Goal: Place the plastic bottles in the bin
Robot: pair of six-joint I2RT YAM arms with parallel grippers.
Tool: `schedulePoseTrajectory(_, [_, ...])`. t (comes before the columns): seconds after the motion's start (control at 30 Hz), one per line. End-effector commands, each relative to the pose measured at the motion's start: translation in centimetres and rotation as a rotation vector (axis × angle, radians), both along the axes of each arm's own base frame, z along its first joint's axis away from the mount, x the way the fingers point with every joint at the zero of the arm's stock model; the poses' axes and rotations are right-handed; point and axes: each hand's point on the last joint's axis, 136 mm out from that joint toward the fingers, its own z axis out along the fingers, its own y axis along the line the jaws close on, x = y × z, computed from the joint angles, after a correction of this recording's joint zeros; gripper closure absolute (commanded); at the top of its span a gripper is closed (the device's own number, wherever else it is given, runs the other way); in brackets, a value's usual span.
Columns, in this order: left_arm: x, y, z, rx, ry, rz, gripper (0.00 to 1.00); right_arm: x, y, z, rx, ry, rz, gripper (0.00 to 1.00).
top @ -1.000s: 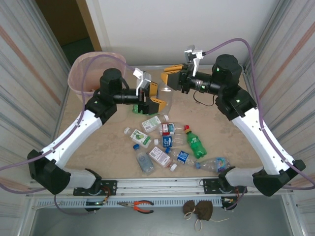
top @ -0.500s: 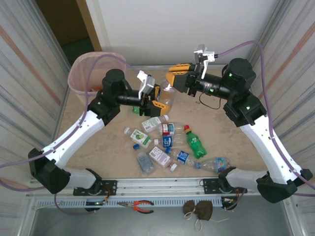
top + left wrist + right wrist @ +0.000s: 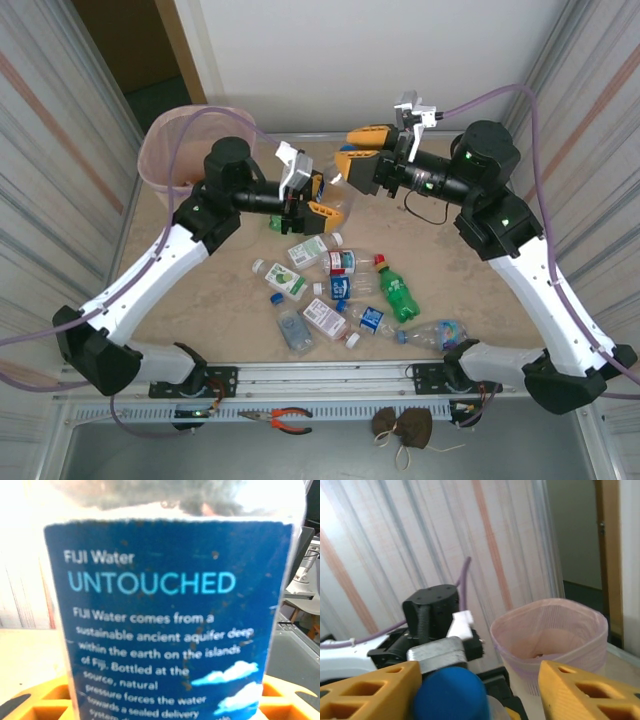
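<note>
A clear plastic bottle (image 3: 338, 196) with a blue label (image 3: 165, 620) and a blue cap (image 3: 450, 695) hangs in the air above the back of the table. My left gripper (image 3: 312, 196) is shut on its body, and its yellow fingers (image 3: 40, 705) flank the label in the left wrist view. My right gripper (image 3: 356, 150) stands open around the cap, which touches one finger (image 3: 370, 690) and leaves a gap to the other. Several more plastic bottles (image 3: 345, 290) lie on the table, one of them green (image 3: 400, 292). The bin (image 3: 190, 140) with its pink liner (image 3: 555, 635) stands at the back left.
Corrugated walls close in on both sides. The table (image 3: 470, 290) ends at a metal rail in front. Orange-handled pliers (image 3: 290, 418) and a brown pouch (image 3: 405, 428) lie on the ledge below it. The left arm's wrist (image 3: 430, 610) is just behind the cap.
My right gripper has opened and let go of the bottle's cap end. My left gripper has closed on the bottle's body. Both arms shifted slightly right.
</note>
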Motion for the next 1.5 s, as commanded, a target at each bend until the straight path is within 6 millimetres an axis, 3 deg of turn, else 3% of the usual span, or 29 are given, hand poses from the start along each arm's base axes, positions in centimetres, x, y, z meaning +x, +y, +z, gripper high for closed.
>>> schedulePoseTrajectory(0.0, [0.0, 1.4, 2.4, -0.022, -0.067, 0.07, 0.5, -0.1, -1.9, 1.2, 0.004, -0.027, -0.114, 0.28])
schedulePoseTrajectory(0.27, [6.6, 5.4, 2.2, 0.052, 0.042, 0.407, 0.51, 0.9, -5.7, 0.9, -0.011, -0.021, -0.334, 0.25])
schedulePoseTrajectory(0.43, [10.8, 9.6, 2.1, 0.097, 0.149, 0.621, 0.51, 1.8, -6.8, -0.2, -0.046, 0.006, -0.408, 0.25])
schedulePoseTrajectory(0.63, [14.6, 14.9, 1.0, 0.134, 0.294, 0.773, 0.5, 2.2, -7.4, -0.9, -0.064, 0.022, -0.439, 0.25])
schedulePoseTrajectory(0.8, [17.3, 18.3, -1.1, 0.155, 0.44, 0.839, 0.51, 2.3, -7.7, -1.2, -0.073, 0.03, -0.449, 0.25])
schedulePoseTrajectory(1.1, [20.2, 22.1, -6.7, 0.256, 0.625, 0.909, 0.5, 2.2, -8.1, -1.6, -0.082, 0.033, -0.465, 0.26])
schedulePoseTrajectory(1.47, [21.4, 22.4, -13.9, 0.387, 0.815, 0.857, 0.49, 2.7, -8.1, -2.4, -0.094, 0.046, -0.47, 0.27])
